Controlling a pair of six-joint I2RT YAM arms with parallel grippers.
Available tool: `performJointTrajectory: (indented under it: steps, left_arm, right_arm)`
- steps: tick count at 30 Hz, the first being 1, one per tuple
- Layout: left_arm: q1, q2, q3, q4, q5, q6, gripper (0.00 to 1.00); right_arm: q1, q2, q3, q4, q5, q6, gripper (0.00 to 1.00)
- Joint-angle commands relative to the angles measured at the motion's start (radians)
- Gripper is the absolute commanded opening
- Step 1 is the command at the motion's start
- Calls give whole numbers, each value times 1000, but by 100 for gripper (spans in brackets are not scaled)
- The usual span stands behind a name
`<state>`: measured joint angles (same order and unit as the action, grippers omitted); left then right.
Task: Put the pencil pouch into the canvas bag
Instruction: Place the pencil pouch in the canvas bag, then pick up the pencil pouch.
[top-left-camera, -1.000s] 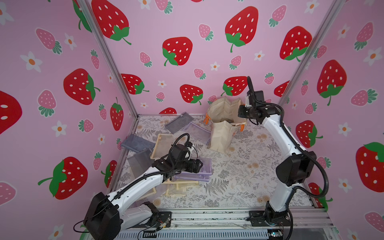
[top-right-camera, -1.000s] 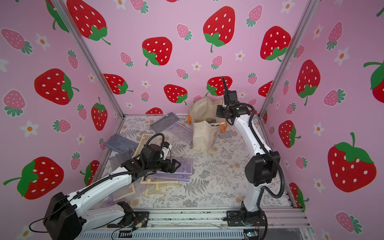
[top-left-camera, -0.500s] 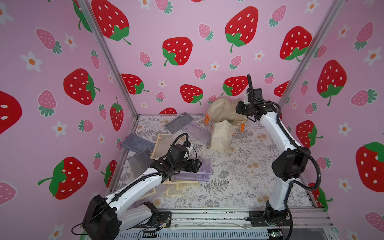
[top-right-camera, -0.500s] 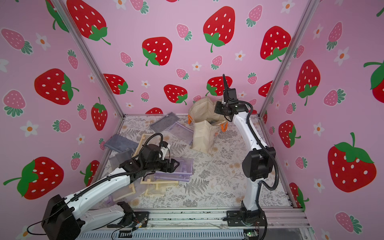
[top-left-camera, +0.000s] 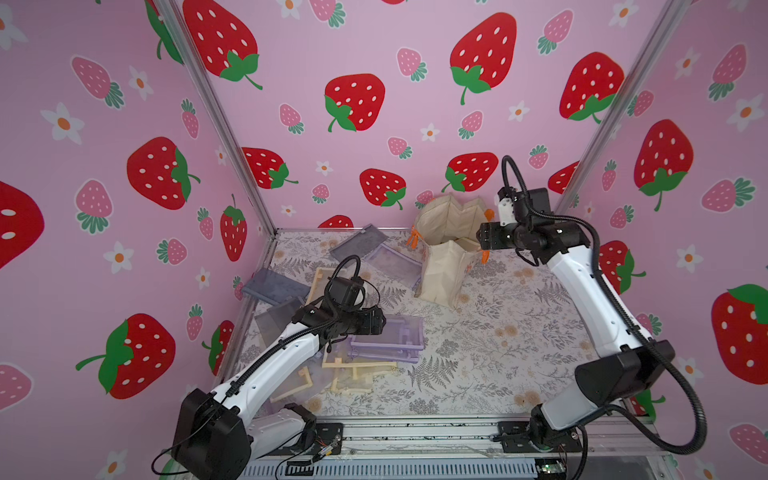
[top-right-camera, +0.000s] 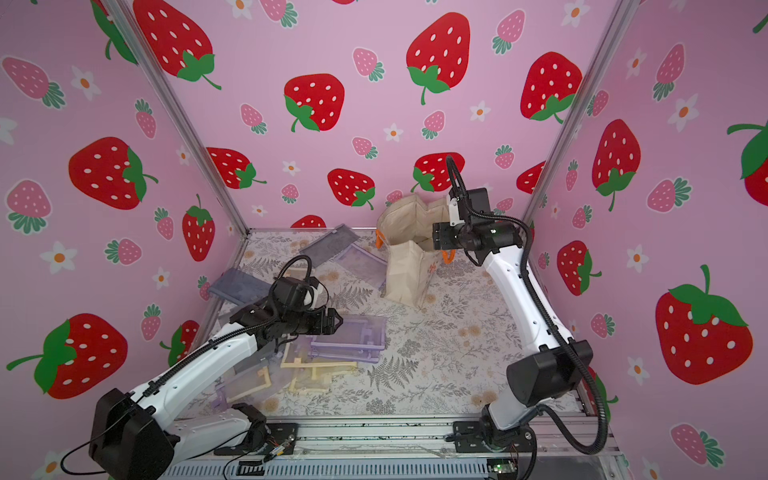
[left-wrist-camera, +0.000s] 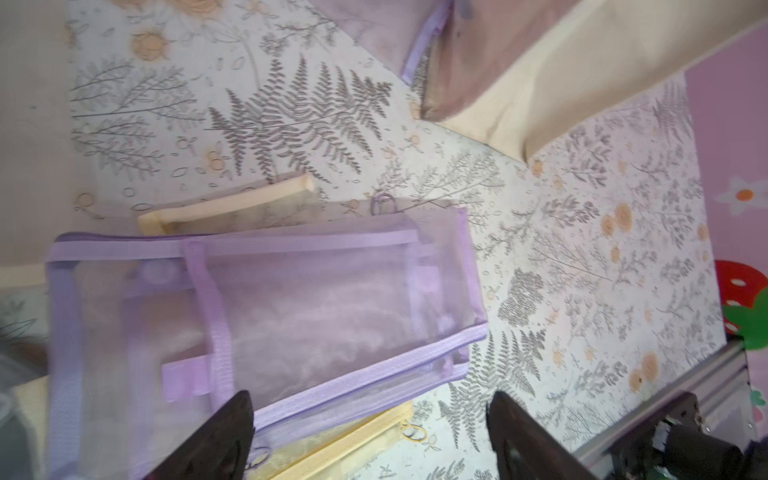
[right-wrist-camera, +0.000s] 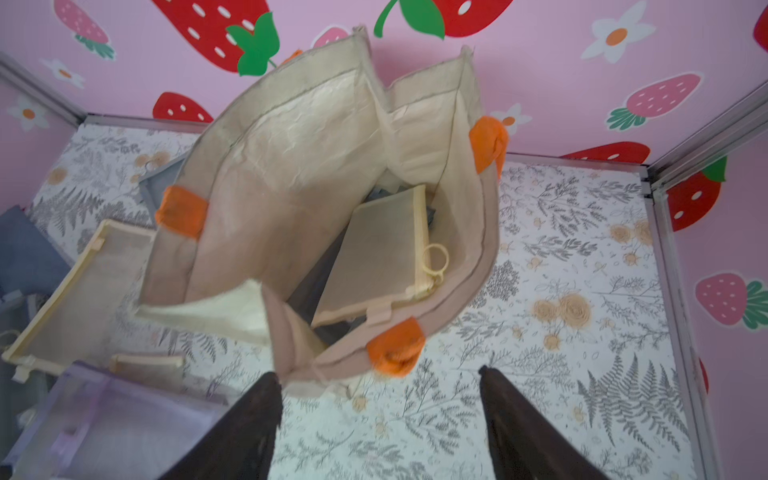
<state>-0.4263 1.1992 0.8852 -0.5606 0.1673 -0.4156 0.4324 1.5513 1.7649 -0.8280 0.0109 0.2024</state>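
Far side of bench (top-left-camera: 498, 353), right of centre: canvas bag (top-left-camera: 440, 274) stands upright, mouth open. Its orange handles (right-wrist-camera: 183, 212) hang outside the rim.

R wrist view looks down into the bag. A cream mesh pencil pouch (right-wrist-camera: 382, 257) lies inside, slanted against the bag's right wall. Sth dark grey (right-wrist-camera: 338, 328) shows under it, can't tell what.

R fingers (top-left-camera: 485, 241) are spread wide w/ nothing btwn them. They hover by the bag's right rim, above an orange handle. No contact w/ the fabric that I can see.

L fingers (top-left-camera: 376, 322) are also spread and empty. They sit over a purple mesh pouch (top-left-camera: 390, 338) at near-left of bench. In L wrist view one finger overlaps that pouch's zip edge, but can't tell if it touches.

The purple mesh pouch lies on top of cream-framed pouches (top-left-camera: 357, 372). A grey pouch (top-left-camera: 272, 286) is by the left wall. A 2nd purple pouch (top-left-camera: 392, 264) lies just left of the bag, w/ another grey one (top-left-camera: 359, 243) beyond it at the far edge.
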Motion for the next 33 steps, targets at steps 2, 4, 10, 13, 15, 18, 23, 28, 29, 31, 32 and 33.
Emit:
performJointTrajectory:
  steps: [2,4,10,13,15,18,23,28,29,31,32,33]
  left_arm:
    - [88,-26,12,-144,-4,-17,90]
    - [105,-52,-12,-162,-3,-42,90]
    - [105,-165,-137,-157,17,-152,91]
    - [105,-203,-182,-140,30,-181,90]
    - [106,-204,-198,-114,58,-199,89]
    - [105,-182,-219,-68,95,-215,84]
    - [105,-141,-257,23,139,-245,78]
    - [105,-64,-258,115,158,-253,75]
    - [105,-41,-252,129,162,-253,74]
    - [105,-5,-242,157,164,-253,72]
    - [104,12,-236,170,166,-253,70]
    - [105,24,-230,182,167,-251,69]
  right_arm:
    - [202,-83,-105,-77,-4,-67,81]
    - [297,-72,-144,-46,-44,-46,82]
    - [436,200,-112,60,-201,-43,83]
    - [438,331,-63,96,-245,-41,84]
    - [434,419,-9,94,-287,-43,84]
    - [425,524,52,96,-324,-31,85]
    - [416,648,100,90,-390,-25,85]
    - [407,653,4,134,-426,-15,87]
    - [406,649,-13,138,-429,-17,87]
    - [406,634,-56,154,-431,-14,87]
    - [406,620,-84,168,-435,-10,87]
    - [404,609,-112,181,-441,-5,87]
